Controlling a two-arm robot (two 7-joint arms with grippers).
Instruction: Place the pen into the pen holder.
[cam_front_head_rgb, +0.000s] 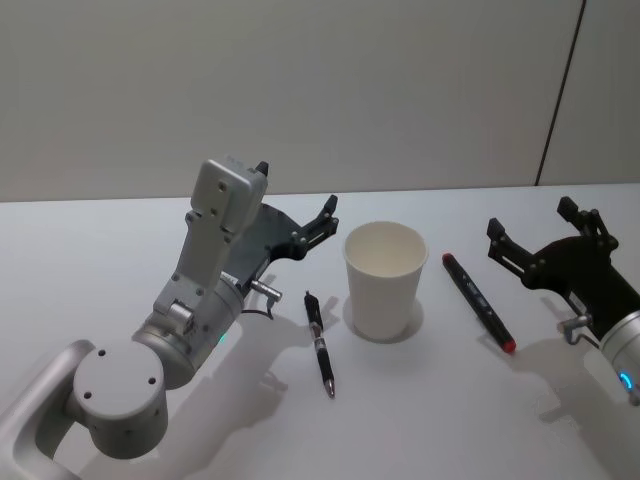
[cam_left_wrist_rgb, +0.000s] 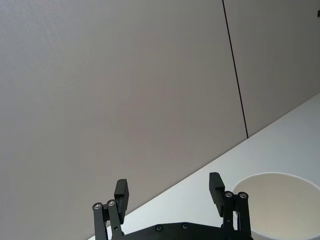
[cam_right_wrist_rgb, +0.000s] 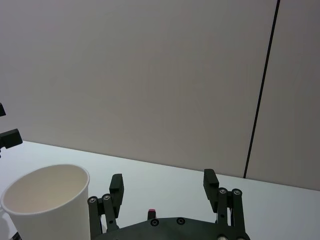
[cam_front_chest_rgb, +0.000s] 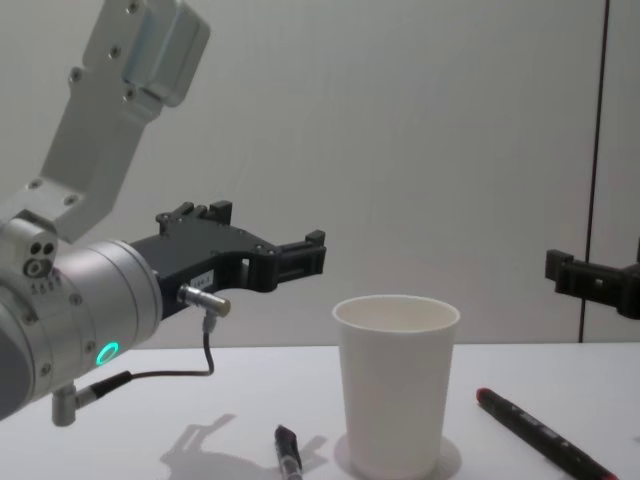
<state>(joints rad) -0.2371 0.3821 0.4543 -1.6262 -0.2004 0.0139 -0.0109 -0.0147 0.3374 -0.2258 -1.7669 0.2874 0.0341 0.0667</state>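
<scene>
The pen holder (cam_front_head_rgb: 385, 280) is a white paper cup standing upright mid-table, empty inside. A black pen (cam_front_head_rgb: 320, 343) lies flat on the table just left of it. A black marker with a red tip (cam_front_head_rgb: 478, 302) lies to the cup's right. My left gripper (cam_front_head_rgb: 296, 187) hovers open above the table, left of and behind the cup, holding nothing. Its wrist view shows the open left gripper (cam_left_wrist_rgb: 169, 185) beside the cup rim (cam_left_wrist_rgb: 280, 176). My right gripper (cam_front_head_rgb: 530, 218) hangs open right of the marker, also empty. From the chest, the cup (cam_front_chest_rgb: 395, 380) stands between pen (cam_front_chest_rgb: 288, 450) and marker (cam_front_chest_rgb: 540, 435).
A pale wall with a dark vertical seam (cam_front_head_rgb: 560, 90) rises behind the white table (cam_front_head_rgb: 100, 250). Bare tabletop stretches to the left of the left arm and in front of the cup.
</scene>
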